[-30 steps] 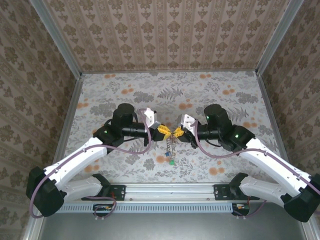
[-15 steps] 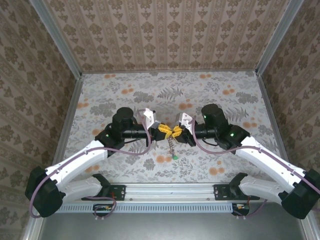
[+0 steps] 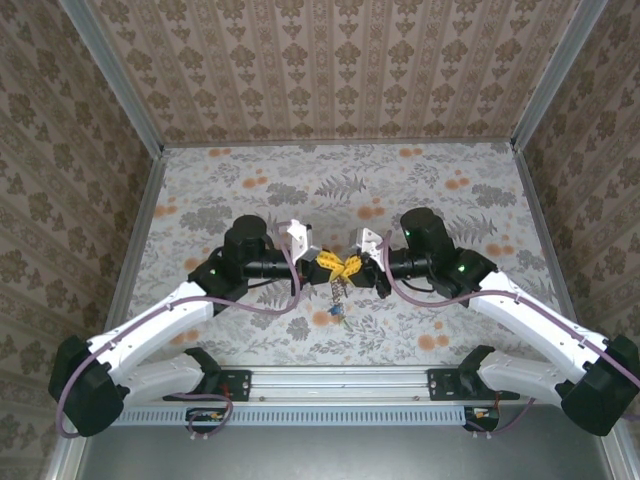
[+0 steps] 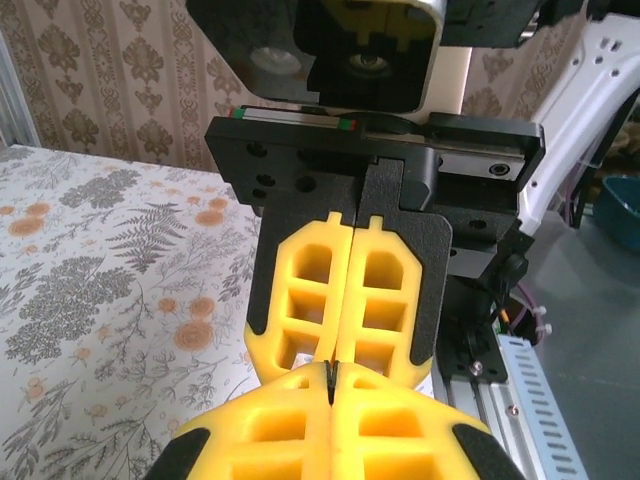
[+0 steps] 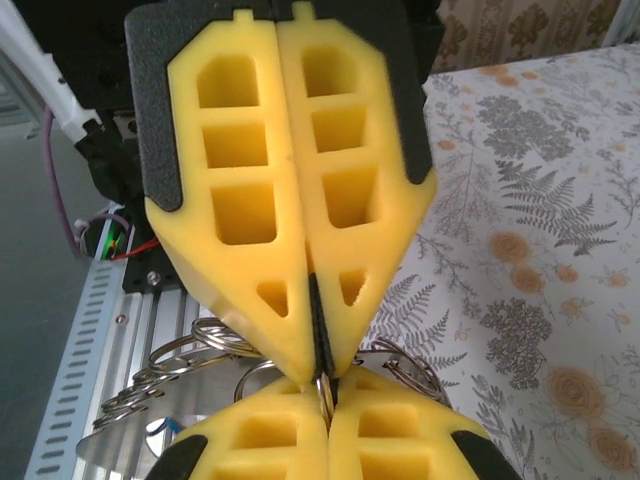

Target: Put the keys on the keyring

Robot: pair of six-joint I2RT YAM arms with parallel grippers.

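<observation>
My two grippers meet tip to tip above the middle of the table. The left gripper [image 3: 328, 263] and the right gripper [image 3: 354, 265] are both shut, and they pinch the same thin metal ring of the keyring [image 5: 325, 392] between their yellow fingertips. In the right wrist view my right gripper [image 5: 327, 408] sits at the bottom and the left gripper [image 5: 320, 362] comes down from above. More wire loops [image 5: 195, 345] spread to either side. The chain [image 3: 340, 289] hangs below the pinch with the small coloured keys [image 3: 336, 312] at its end, just over the table.
The floral tabletop [image 3: 450, 200] is walled by patterned panels on three sides. An aluminium rail [image 3: 340, 378] with both arm bases runs along the near edge.
Both grippers stay tip to tip and have barely shifted. The hanging chain and keys have swung a little to the left.
</observation>
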